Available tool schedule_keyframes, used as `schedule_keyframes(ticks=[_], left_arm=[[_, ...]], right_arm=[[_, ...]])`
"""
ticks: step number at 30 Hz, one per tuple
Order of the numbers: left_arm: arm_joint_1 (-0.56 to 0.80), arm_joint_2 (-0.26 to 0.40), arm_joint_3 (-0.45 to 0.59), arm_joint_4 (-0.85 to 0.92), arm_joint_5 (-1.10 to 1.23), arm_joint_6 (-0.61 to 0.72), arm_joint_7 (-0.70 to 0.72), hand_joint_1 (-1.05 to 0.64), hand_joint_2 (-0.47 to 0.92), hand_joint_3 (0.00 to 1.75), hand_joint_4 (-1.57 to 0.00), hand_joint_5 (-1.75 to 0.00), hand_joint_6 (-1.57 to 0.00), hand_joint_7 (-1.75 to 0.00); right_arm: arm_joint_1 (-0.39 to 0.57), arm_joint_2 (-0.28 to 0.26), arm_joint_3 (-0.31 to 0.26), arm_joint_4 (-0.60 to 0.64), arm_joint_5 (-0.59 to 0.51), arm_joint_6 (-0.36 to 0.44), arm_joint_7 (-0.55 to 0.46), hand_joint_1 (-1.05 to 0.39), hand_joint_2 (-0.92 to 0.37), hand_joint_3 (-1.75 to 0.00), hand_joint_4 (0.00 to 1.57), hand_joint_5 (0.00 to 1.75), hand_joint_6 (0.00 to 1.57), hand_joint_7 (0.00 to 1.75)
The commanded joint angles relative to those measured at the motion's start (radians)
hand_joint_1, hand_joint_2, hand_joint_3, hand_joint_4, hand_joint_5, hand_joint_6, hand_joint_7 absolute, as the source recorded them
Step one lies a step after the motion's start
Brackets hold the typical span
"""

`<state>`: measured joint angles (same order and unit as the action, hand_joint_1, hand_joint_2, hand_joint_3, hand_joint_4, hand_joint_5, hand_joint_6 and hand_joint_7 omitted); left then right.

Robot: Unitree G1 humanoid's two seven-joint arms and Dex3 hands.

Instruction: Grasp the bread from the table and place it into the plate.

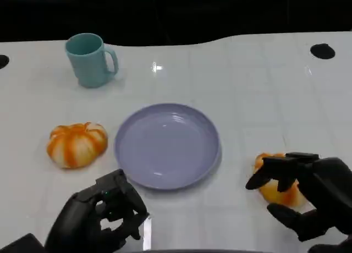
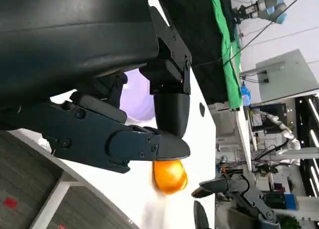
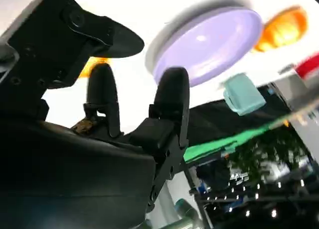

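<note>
Where the right hand point(image 1: 308, 201) reaches over it, the bread point(image 1: 278, 191) is partly hidden: fingers arch across its top and right side, and whether they touch it cannot be told. Fingers spread, nothing held. Bread: orange-glazed bun with paler streaks, lying on the white table point(image 1: 258, 99) at 4 o'clock from the plate point(image 1: 166, 144), apart from the rim. Plate: lavender, round, bare, at table centre. Left hand point(image 1: 102, 217): at 7 o'clock from the plate, fingers curled inward on nothing, lower part cut off by the frame edge. Second orange-and-white bun point(image 1: 77, 144): at 9 o'clock from the plate. Teal mug point(image 1: 88, 59): upright, at 11 o'clock, handle facing right. Right wrist view blurred.
</note>
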<state>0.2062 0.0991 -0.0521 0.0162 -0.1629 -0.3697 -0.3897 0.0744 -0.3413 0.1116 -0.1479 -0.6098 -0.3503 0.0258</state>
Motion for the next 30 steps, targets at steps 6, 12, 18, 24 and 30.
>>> schedule_keyframes(ticks=[6, 12, 18, 24, 30], left_arm=[[-0.001, 0.01, 0.005, 0.004, 0.009, -0.008, 0.003, -0.56, 0.92, 0.31, -0.68, -1.75, -0.59, -1.56], [-0.006, 0.011, 0.004, 0.01, 0.006, -0.011, -0.002, -0.56, 0.92, 0.31, -0.68, -1.75, -0.58, -1.56], [-0.007, 0.011, 0.001, 0.011, -0.004, -0.008, -0.01, -0.53, 0.92, 0.32, -0.68, -1.75, -0.58, -1.55], [-0.005, 0.009, 0.0, 0.006, 0.001, -0.004, -0.002, -0.53, 0.92, 0.31, -0.68, -1.75, -0.59, -1.56], [-0.002, 0.008, 0.001, 0.002, 0.008, -0.002, 0.005, -0.55, 0.92, 0.3, -0.68, -1.75, -0.59, -1.56]], right_arm=[[0.026, -0.102, -0.011, -0.234, -0.183, 0.217, 0.189, -0.45, -0.78, -0.05, 0.08, 0.56, 0.39, 0.01], [0.02, -0.11, 0.005, -0.313, -0.263, 0.312, 0.279, -0.6, -0.8, -0.01, 0.0, 0.42, 0.26, 0.0], [0.002, -0.107, 0.044, -0.309, -0.325, 0.335, 0.305, -0.65, -0.79, 0.0, 0.02, 0.43, 0.27, 0.01], [-0.04, -0.111, 0.082, -0.221, -0.367, 0.336, 0.294, -0.65, -0.79, 0.0, 0.01, 0.46, 0.25, 0.0], [-0.099, -0.115, 0.128, -0.096, -0.409, 0.336, 0.269, -0.64, -0.81, -0.01, 0.0, 0.47, 0.26, 0.0]])
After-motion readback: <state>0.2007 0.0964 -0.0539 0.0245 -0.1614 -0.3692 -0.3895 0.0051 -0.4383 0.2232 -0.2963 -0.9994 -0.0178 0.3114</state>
